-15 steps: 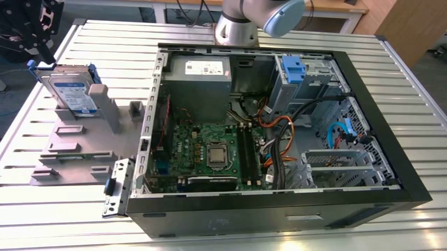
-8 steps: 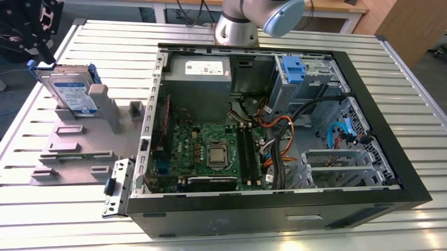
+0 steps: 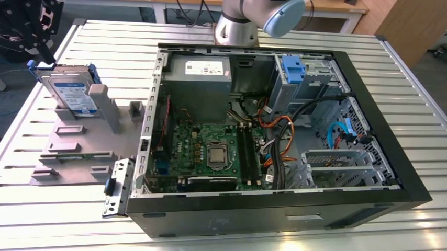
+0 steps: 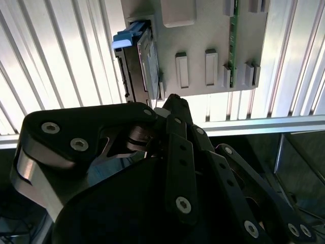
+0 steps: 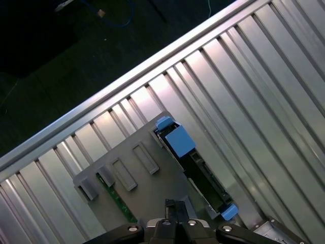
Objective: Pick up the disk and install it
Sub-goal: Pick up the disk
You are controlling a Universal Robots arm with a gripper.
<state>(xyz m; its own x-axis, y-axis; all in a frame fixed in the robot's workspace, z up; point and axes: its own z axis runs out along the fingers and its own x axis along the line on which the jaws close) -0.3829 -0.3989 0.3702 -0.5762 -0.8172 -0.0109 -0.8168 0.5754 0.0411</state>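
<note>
The disk (image 3: 70,94) stands on edge in a slot of the grey fixture plate (image 3: 77,146), at the exterior view's left, its white-and-blue label facing out and a blue carrier around it. My black gripper (image 3: 46,56) hangs just above and behind its top edge, apart from it. In both wrist views the disk (image 4: 139,66) (image 5: 199,175) is seen edge-on with the blue carrier tab (image 5: 175,140) at one end. The gripper (image 5: 175,206) (image 4: 172,100) has its fingertips pressed together, shut on nothing.
An open computer case (image 3: 279,204) lies on the slatted aluminium table (image 3: 412,68). Inside are the grey power supply (image 3: 199,70), a motherboard (image 3: 209,151), cable bundles (image 3: 279,136) and a drive bay with a blue bracket (image 3: 293,68). The arm's base (image 3: 237,26) stands behind the case.
</note>
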